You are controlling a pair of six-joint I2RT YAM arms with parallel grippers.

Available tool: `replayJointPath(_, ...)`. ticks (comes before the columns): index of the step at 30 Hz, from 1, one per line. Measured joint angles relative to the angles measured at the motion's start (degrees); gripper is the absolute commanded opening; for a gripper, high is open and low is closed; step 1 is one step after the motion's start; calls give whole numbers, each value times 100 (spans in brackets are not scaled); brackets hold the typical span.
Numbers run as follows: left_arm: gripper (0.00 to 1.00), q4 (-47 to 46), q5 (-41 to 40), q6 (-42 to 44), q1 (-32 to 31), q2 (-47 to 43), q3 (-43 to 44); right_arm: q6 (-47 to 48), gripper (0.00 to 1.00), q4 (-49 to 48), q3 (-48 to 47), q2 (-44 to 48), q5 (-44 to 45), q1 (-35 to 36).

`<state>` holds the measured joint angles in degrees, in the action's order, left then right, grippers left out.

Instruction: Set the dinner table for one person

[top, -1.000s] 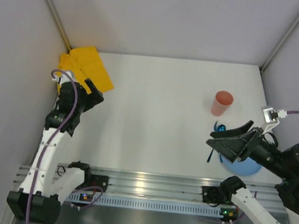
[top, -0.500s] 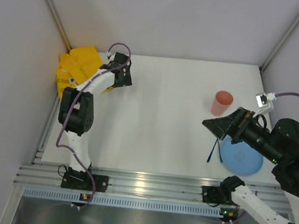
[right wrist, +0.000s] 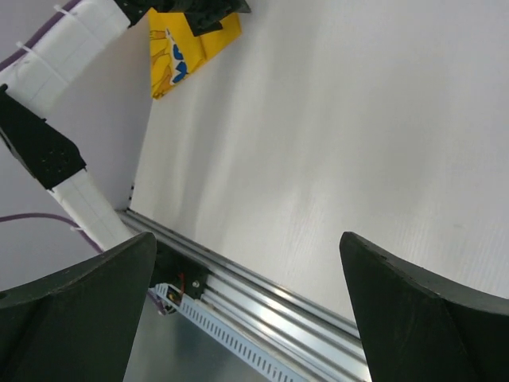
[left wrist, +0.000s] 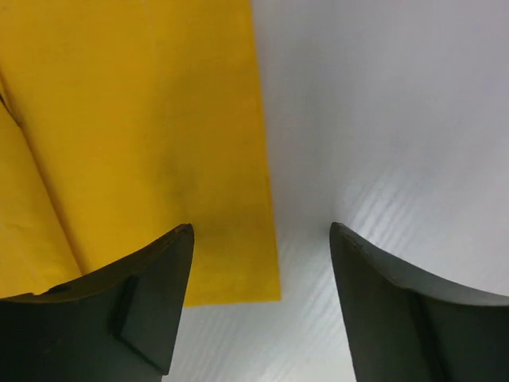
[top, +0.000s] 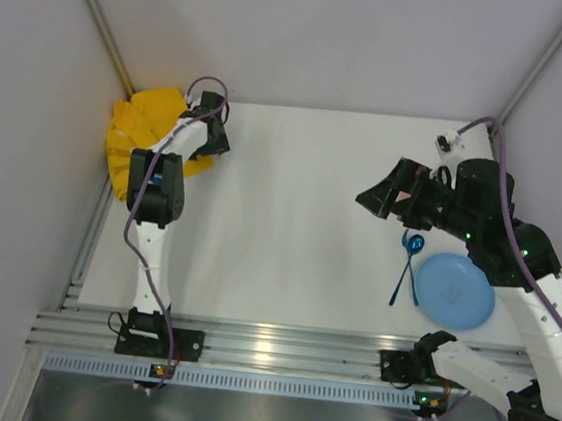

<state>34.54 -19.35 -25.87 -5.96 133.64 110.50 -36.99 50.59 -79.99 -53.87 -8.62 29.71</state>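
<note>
The dinner table [top: 292,202] is a plain white top. A yellow placemat [top: 139,125] lies crumpled in its far left corner. My left gripper [top: 211,143] hangs low over the placemat's right edge. In the left wrist view the left gripper [left wrist: 261,239] is open, one finger over the yellow placemat [left wrist: 143,143], the other over bare table, and the cloth's corner lies between them. My right gripper [top: 368,198] is open in the air above the right half, and in the right wrist view the right gripper [right wrist: 246,247] holds nothing. A blue plate [top: 457,289] and blue cutlery [top: 408,264] lie near right.
The right arm [top: 471,215] covers the spot behind the cutlery. Grey walls close the table on the left, back and right. An aluminium rail [top: 277,346] runs along the near edge. The left arm [right wrist: 79,32] and the placemat's printed corner [right wrist: 187,44] show in the right wrist view.
The left arm lowered and moved a little farther back at the placemat's edge. The right arm lowered and moved back, now hiding the pink cup seen earlier.
</note>
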Motion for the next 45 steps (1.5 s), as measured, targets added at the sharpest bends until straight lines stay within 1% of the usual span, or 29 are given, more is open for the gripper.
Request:
replayJointPath(2, 63, 42, 76, 22, 125, 11, -2, 50, 100, 7, 2, -208, -118, -131)
replayJointPath(4, 60, 39, 179, 9, 247, 26, -2, 87, 100, 0, 9, -317, -251, -302)
replayJointPath(5, 56, 37, 219, 17, 302, 26, -2, 92, 100, 0, 13, -348, -330, -396)
replayJointPath(8, 31, 26, 387, 9, 413, 26, -9, 98, 100, -76, 127, -361, -603, -680)
replayJointPath(9, 11, 9, 415, 35, 446, 26, -35, 98, 100, -105, 173, -361, -688, -754)
replayJointPath(10, 0, -4, 435, 37, 479, 24, -52, 98, 100, -146, 240, -361, -807, -833)
replayJointPath(16, 0, -13, 1045, 120, 656, -17, -85, 153, 100, -177, 466, -251, -1161, -1115)
replayJointPath(20, 0, -15, 1263, 151, 557, -179, -315, 229, 100, -170, 590, 9, -1250, -1182)
replayJointPath(23, 0, 109, 1268, 164, 70, -424, -651, 256, 100, -177, 658, 229, -1279, -1191)
replayJointPath(25, 0, 264, 1346, 138, -507, -581, -850, 278, 100, -188, 730, 396, -1311, -1191)
replayJointPath(26, 5, 323, 1397, 81, -896, -667, -973, 302, 100, -181, 769, 487, -1329, -1193)
replayJointPath(27, 24, 367, 1473, 22, -1241, -743, -1069, 319, 100, -181, 804, 555, -1344, -1193)
replayJointPath(28, 56, 409, 1606, -57, -1617, -824, -1180, 356, 100, -170, 857, 651, -1357, -1196)
replayJointPath(29, 83, 446, 1757, -142, -1967, -909, -1272, 387, 100, -170, 903, 715, -1366, -1196)
replayJointPath(30, 98, 492, 1912, -280, -2367, -1003, -1355, 415, 100, -160, 951, 791, -1373, -1198)
replayJointPath(33, 98, 686, 2190, -673, -3163, -1305, -1421, 496, 100, -118, 1064, 938, -1375, -1200)
replayJointPath(35, 98, 800, 2306, -905, -3390, -1593, -1423, 538, 100, -90, 1110, 1003, -1370, -1200)
replayJointPath(36, 98, 859, 2326, -1034, -3416, -1781, -1425, 553, 100, -87, 1126, 1027, -1368, -1200)
replayJointPath(38, 95, 962, 2308, -1266, -3355, -2214, -1478, 584, 100, -96, 1169, 1032, -1364, -1200)
replayJointPath(40, 92, 990, 2227, -1471, -3226, -2798, -1711, 599, 100, -116, 1246, 977, -1344, -1202)
replayJointPath(44, 77, 953, 2092, -1729, -3049, -4013, -2739, 597, 100, -223, 1556, 654, -1327, -1202)
replayJointPath(45, 76, 881, 2096, -1777, -3051, -4266, -3086, 595, 100, -291, 1685, 555, -1338, -1202)
